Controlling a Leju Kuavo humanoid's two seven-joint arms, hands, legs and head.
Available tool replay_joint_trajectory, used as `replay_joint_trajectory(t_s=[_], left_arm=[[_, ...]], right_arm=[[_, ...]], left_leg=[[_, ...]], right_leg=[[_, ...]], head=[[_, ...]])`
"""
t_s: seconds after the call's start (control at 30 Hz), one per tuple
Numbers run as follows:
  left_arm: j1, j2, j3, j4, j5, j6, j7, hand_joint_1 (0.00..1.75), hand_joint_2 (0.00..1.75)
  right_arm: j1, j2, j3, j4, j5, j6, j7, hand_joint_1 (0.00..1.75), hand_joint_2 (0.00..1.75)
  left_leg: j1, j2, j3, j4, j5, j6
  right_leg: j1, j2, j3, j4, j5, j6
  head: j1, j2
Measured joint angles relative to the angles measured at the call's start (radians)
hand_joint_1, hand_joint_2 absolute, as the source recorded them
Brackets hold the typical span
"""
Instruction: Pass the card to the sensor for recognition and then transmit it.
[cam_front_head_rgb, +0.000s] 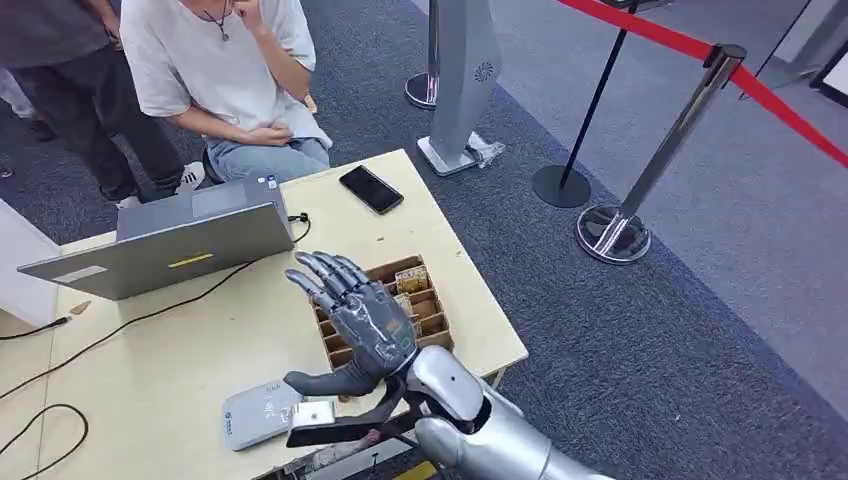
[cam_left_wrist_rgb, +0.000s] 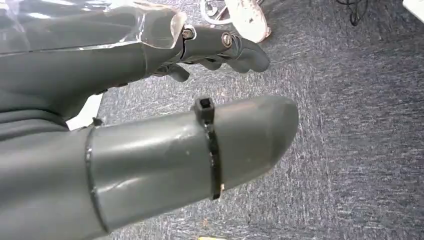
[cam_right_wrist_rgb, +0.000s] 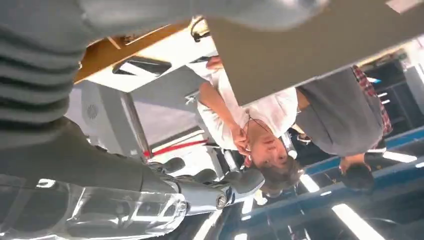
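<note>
The right hand (cam_front_head_rgb: 362, 322) is hovering over the table with its fingers (cam_front_head_rgb: 322, 272) spread apart, holding nothing. The cards (cam_front_head_rgb: 411, 280) are sitting in the cardboard tray (cam_front_head_rgb: 432, 322), under and to the right of the palm and fingers. The white sensor (cam_front_head_rgb: 258, 412) is lying back on the thumb's side. The left hand (cam_left_wrist_rgb: 150, 100) is hanging over carpet, fingers loosely curled, empty.

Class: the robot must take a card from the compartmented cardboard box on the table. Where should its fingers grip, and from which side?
Grip a card by its exposed top edge, coming from above: the cards stand upright in the box, whose walls block their sides. The right hand hovers open overhead.
</note>
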Motion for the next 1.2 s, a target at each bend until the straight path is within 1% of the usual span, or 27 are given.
replay_joint_trajectory(t_s=[0.4,0.77,1.1,1.2], left_arm=[[0.000,0.000,0.018,-0.002,0.010,0.000,0.005,0.00,0.00],[0.000,0.000,0.019,-0.005,0.013,0.001,0.005,0.00,0.00],[0.000,0.000,0.019,-0.008,0.009,-0.004,0.005,0.00,0.00],[0.001,0.000,0.020,-0.008,0.010,-0.005,0.005,0.00,0.00]], right_arm=[[-0.047,-0.002,0.033,0.094,0.067,0.006,0.049,0.00,1.75],[-0.135,-0.002,0.071,0.211,0.074,0.057,0.100,0.00,1.75],[-0.152,-0.002,0.069,0.242,0.075,0.065,0.132,0.00,1.75],[-0.151,-0.006,0.064,0.238,0.083,0.091,0.145,0.00,1.75]], left_leg=[[0.000,0.000,0.000,0.000,0.000,0.000],[0.000,0.000,0.000,0.000,0.000,0.000],[0.000,0.000,0.000,0.000,0.000,0.000],[0.000,0.000,0.000,0.000,0.000,0.000]], right_leg=[[0.000,0.000,0.000,0.000,0.000,0.000],[0.000,0.000,0.000,0.000,0.000,0.000],[0.000,0.000,0.000,0.000,0.000,0.000],[0.000,0.000,0.000,0.000,0.000,0.000]], head=[[0.000,0.000],[0.000,0.000],[0.000,0.000],[0.000,0.000]])
